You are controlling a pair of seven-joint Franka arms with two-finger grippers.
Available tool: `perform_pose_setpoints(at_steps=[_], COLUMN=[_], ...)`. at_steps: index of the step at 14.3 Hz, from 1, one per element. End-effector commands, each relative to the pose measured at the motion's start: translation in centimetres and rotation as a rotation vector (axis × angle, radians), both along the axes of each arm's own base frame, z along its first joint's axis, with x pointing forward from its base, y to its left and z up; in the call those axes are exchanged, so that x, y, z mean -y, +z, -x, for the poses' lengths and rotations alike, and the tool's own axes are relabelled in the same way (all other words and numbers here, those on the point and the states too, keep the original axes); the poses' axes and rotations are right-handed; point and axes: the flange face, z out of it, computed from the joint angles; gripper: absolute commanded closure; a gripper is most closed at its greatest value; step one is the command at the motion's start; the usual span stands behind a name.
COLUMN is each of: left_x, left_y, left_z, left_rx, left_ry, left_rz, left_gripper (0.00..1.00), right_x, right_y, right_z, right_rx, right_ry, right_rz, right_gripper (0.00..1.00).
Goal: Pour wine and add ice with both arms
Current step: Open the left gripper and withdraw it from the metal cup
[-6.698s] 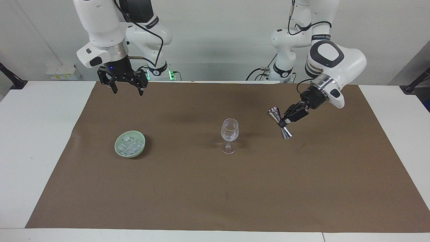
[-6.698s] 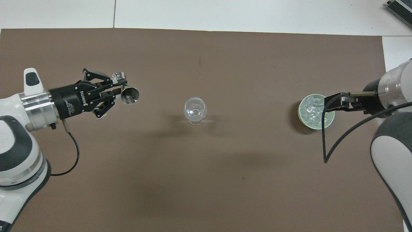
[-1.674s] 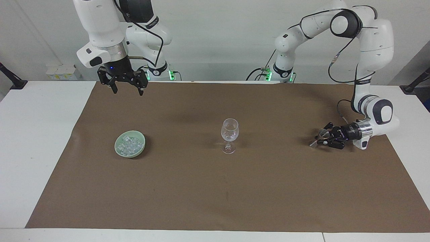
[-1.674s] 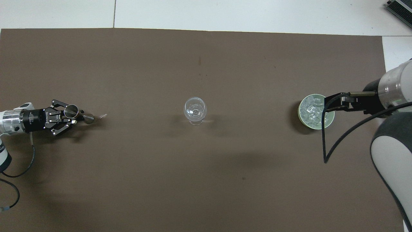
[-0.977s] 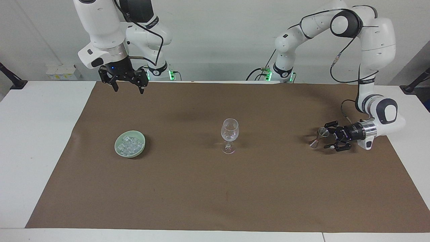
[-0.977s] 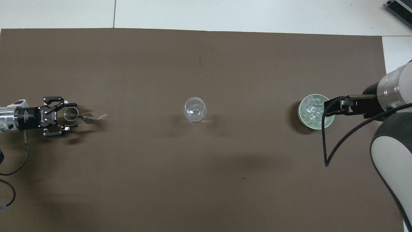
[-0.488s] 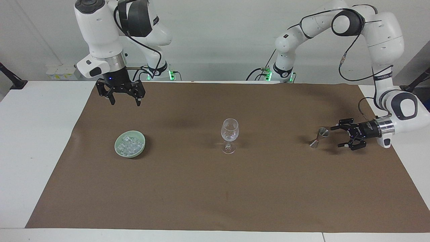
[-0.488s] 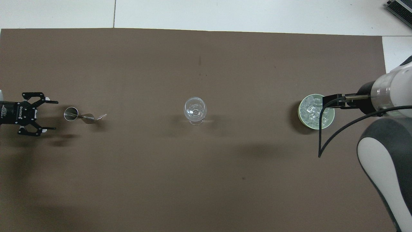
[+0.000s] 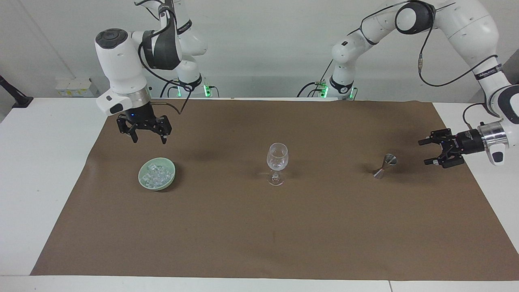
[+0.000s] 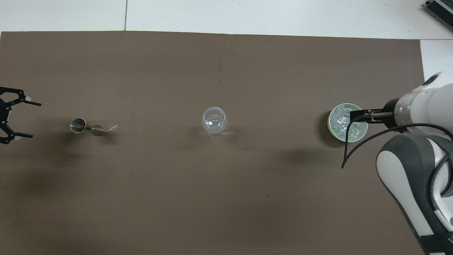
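Where the brown mat (image 9: pixel 259 227) nears the right arm's end of the table, the ice (image 9: pixel 156 174) sits in a pale green bowl (image 9: pixel 142 178), small clear shiny cubes piled together. Over it hangs the right gripper (image 9: pixel 148 139), fingers spread, empty. Beside the metal cup (image 9: pixel 384 165), the left gripper (image 9: pixel 426 152) gapes, empty. No writing can be read.

The left arm (image 9: pixel 466 24) arches high from its base and folds down at its own end of the bench, forearm low, wrist turned level; its gripper (image 9: pixel 430 152) lies sideways, fingers spread wide and holding nothing. The right arm (image 9: pixel 121 61) hangs its wrist straight down, and its gripper (image 9: pixel 148 138) points downward with fingers apart, empty.
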Motion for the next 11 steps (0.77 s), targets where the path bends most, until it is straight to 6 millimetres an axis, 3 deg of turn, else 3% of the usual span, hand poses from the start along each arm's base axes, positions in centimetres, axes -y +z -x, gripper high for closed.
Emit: perform_pose_setpoints(at_steps=[1,3,7,9,11], left_x=[2.9,5.5,9.0,11.9,14.7], left_y=[4.7,8.6,14.7,17.8,21.1], left_z=[0.0,-0.1,0.2,1.0,2.4], left_rx=[0.039,0.088,0.161,0.202,0.248], left_ry=[-0.082,-0.143,-0.225,-0.277,-0.32], left_rz=[-0.108,-0.204,-0.296,-0.364,-0.437], left_gripper=[0.0,0.0,0.0,0.0,0.0], right_x=[1.7,3.5,3.6,3.6,3.7], right_y=[-2.9,-5.3,-8.5,-10.7,-12.1], right_z=[0.0,-0.9,-2.5,-3.4,-3.7], right_rx=[-0.004,0.04,0.076,0.088,0.086], right_ry=[0.016,0.026,0.041,0.046,0.045], right_rz=[-0.013,-0.013,-0.021,-0.029,-0.035], right_gripper=[0.0,0.0,0.0,0.0,0.08])
